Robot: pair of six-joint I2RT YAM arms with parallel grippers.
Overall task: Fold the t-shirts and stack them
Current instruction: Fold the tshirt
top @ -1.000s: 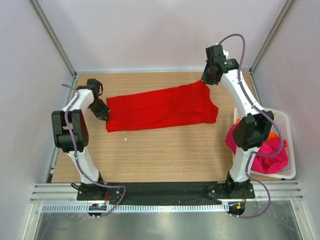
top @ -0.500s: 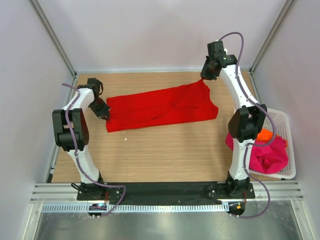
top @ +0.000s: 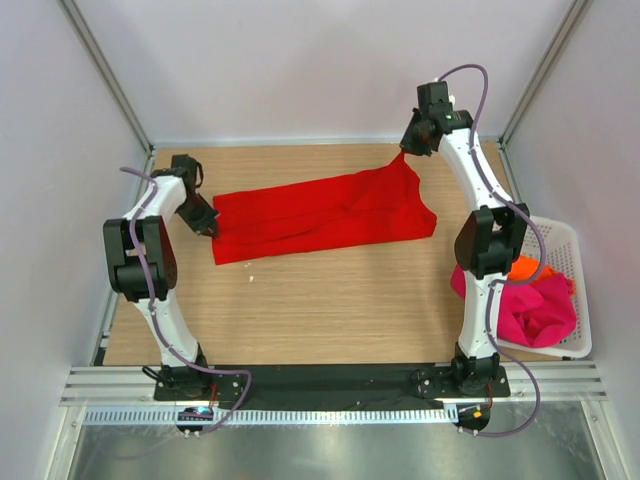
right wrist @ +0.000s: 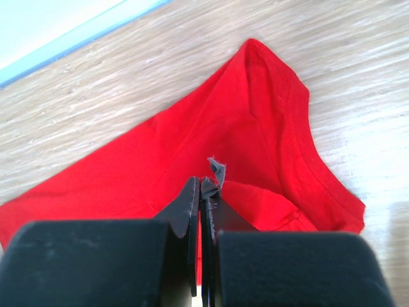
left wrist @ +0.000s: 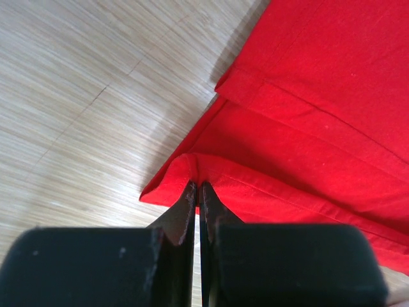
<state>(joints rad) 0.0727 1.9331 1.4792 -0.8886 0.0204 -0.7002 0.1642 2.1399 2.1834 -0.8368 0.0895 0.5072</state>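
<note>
Fold underway: left gripper and right gripper pinch ends of red t-shirt near far edge; pink t-shirt and orange t-shirt lie unfolded in basket.

The left arm is bent at the elbow and the right stretched far forward, with the left claw and right claw each pinched tight on the red t-shirt.

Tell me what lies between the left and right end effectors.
The red t-shirt lies spread on the table between the left end effector and the right end effector, each shut on one end. The top external view shows it.
</note>
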